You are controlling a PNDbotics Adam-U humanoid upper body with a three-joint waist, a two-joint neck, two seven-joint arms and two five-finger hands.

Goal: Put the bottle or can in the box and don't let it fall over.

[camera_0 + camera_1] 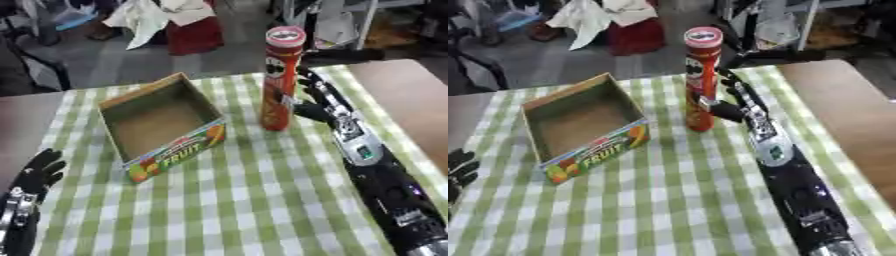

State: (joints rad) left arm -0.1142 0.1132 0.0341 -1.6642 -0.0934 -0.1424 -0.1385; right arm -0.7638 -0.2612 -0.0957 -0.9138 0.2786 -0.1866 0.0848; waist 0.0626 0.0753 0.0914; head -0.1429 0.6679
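1. Even, moderately bright indoor light; no harsh glare.
2. Both views are soft and blurry throughout; the print on the box (175, 150) smears.
3. Faint shadows inside the box and beside the can (280, 80).
4. The background is darker.

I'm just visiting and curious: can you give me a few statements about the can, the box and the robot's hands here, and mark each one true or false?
1. The tall red can stands upright on the checked cloth. True.
2. The can is already inside the cardboard box. False: it stands on the cloth to the right of the box, which holds nothing.
3. The right hand is at the can, on the can's right side. True.
4. The left hand is holding the box. False: it rests open near the lower left corner, fingers up, apart from the box.
5. The can lies on its side. False: it is upright, lid on top.
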